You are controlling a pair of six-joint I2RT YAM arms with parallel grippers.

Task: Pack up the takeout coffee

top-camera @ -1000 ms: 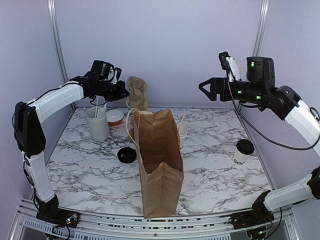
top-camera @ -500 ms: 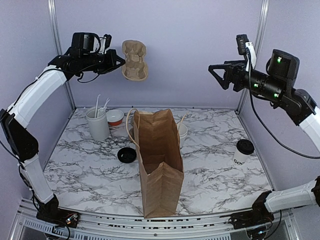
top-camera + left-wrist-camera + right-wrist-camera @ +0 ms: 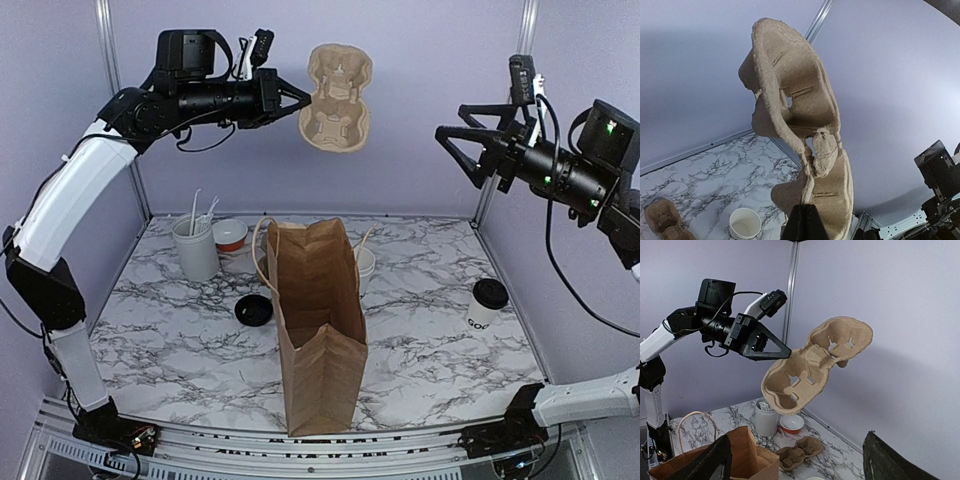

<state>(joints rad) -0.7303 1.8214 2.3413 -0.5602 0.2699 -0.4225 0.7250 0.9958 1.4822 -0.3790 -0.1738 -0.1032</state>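
- Top view: left hand (image 3: 296, 103) is clamped shut on a cardboard cup carrier (image 3: 340, 97), high over the paper bag (image 3: 318, 320). Right hand (image 3: 450, 122) is spread wide and empty. The takeout coffee (image 3: 487, 304) stands on the worktop (image 3: 170, 340), right side (well apart from the bag).
- Left wrist: the fingers pinch the carrier's lower edge.
- Right wrist: the carrier shows up between the spread fingers (image 3: 700, 465).

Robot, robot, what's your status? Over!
Left gripper shut on cup carrier, held high. Right gripper open, empty. Takeout coffee untouched on table. Nothing blocking it.
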